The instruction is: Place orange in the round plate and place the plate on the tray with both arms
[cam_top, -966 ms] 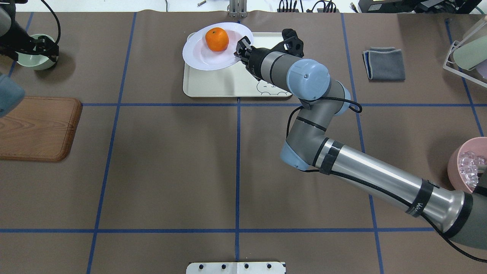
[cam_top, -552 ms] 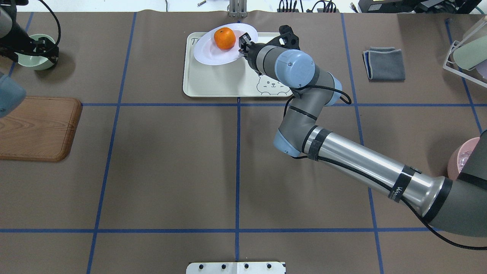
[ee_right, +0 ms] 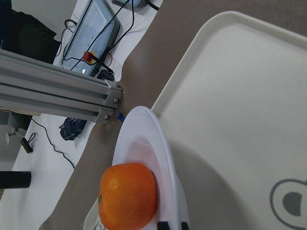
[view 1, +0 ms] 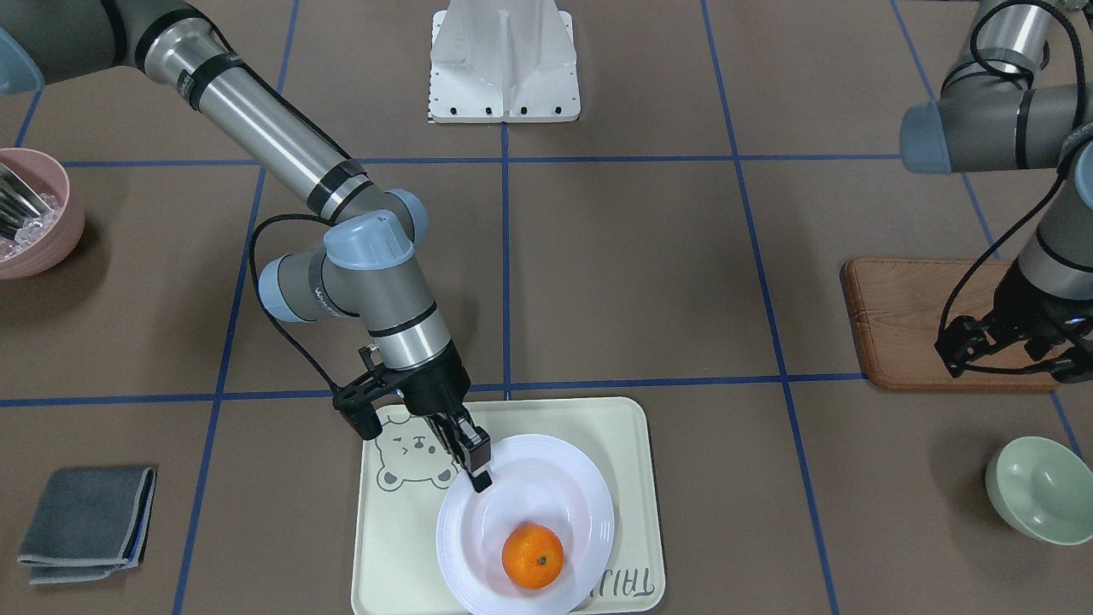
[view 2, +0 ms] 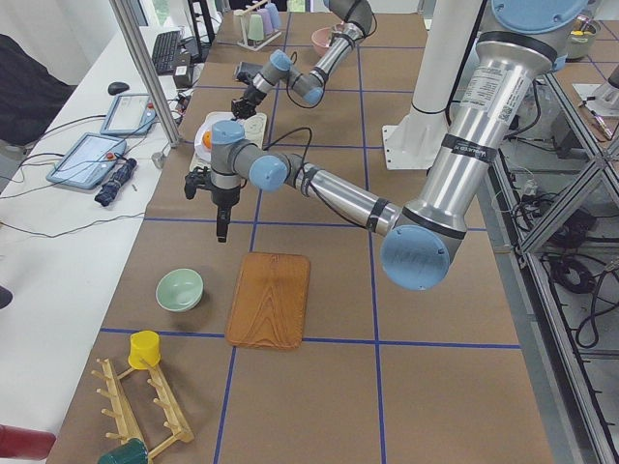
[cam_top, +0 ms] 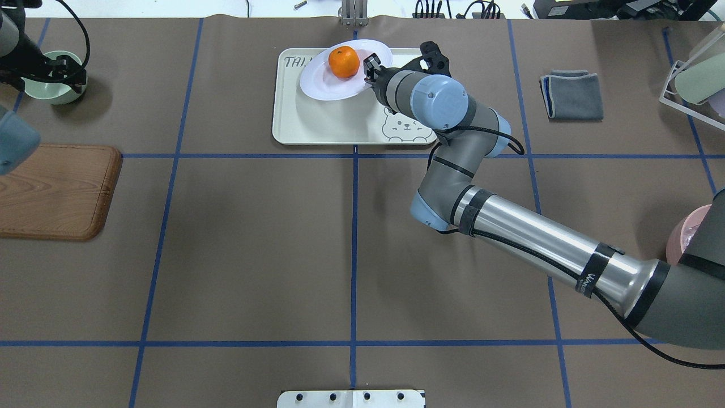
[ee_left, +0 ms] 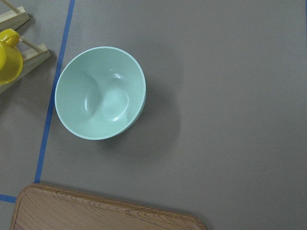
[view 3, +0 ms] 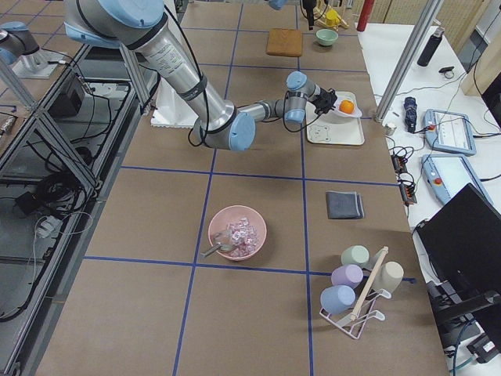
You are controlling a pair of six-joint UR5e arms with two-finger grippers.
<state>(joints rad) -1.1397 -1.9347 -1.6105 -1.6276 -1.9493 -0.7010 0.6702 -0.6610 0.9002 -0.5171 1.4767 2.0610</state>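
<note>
The orange (cam_top: 344, 62) lies in the white round plate (cam_top: 325, 85). My right gripper (cam_top: 371, 65) is shut on the plate's rim on its right side. The plate hangs tilted over the far part of the cream tray (cam_top: 317, 122) and casts a shadow on it. In the front-facing view the right gripper (view 1: 474, 465) pinches the plate (view 1: 581, 504) with the orange (view 1: 532, 556) inside, over the tray (view 1: 401, 538). The right wrist view shows the orange (ee_right: 128, 195), the plate (ee_right: 163, 153) and the tray (ee_right: 240, 105). My left gripper (view 1: 1008, 354) hovers far off; its jaws are unclear.
A pale-green bowl (view 1: 1037, 489) and a wooden board (view 1: 905, 316) lie under the left arm. A folded grey cloth (cam_top: 572, 95), a cup rack (cam_top: 694, 79) and a pink bowl (view 1: 30, 213) with ice sit on the robot's right side.
The right arm has lowered the plate with the orange toward the tray and shifted it slightly rightward. The left arm has stayed put.
</note>
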